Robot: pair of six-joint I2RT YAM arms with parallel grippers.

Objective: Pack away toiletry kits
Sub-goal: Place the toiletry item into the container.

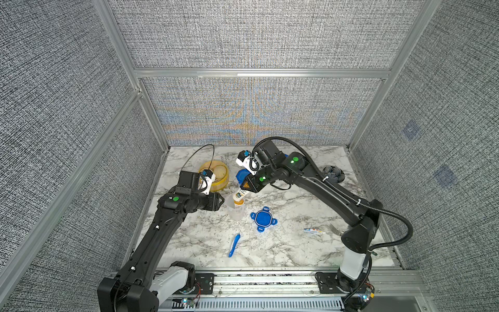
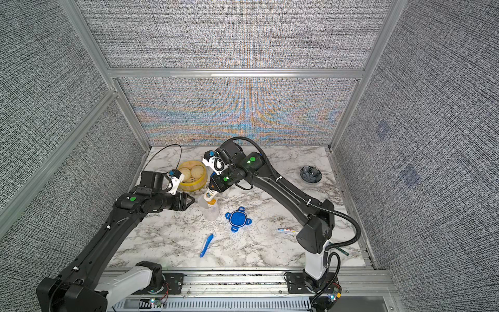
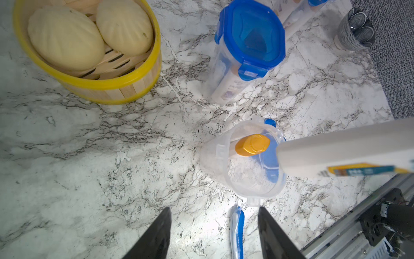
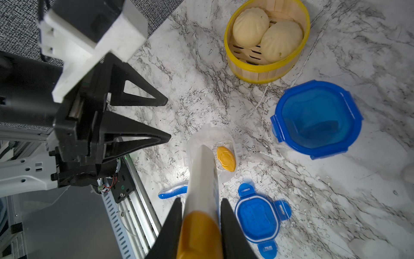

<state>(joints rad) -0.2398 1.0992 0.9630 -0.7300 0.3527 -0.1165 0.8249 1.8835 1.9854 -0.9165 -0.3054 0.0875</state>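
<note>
Near the middle of the table stands an open clear tub, and the right claw hangs over it, closed on a white bottle. The right wrist view shows the bottle's orange cap end pinched between the fingers, with its white body slanting down to the tub's rim. A second bottle's orange cap shows inside the tub, pointing up.

The left claw hovers just beside the tub on its left, jaws wide apart and holding nothing; its wrist view shows both fingers and the blue toothbrush on the table below.

The tub's blue lid lies flat just to its right. A closed tub with a blue lid stands behind the open one, toward the far edge. A blue toothbrush lies near the front edge, and a small toothpaste tube lies toward the right edge.

A yellow steamer with two buns sits toward the far left corner, and a dark bowl sits near the right edge.
</note>
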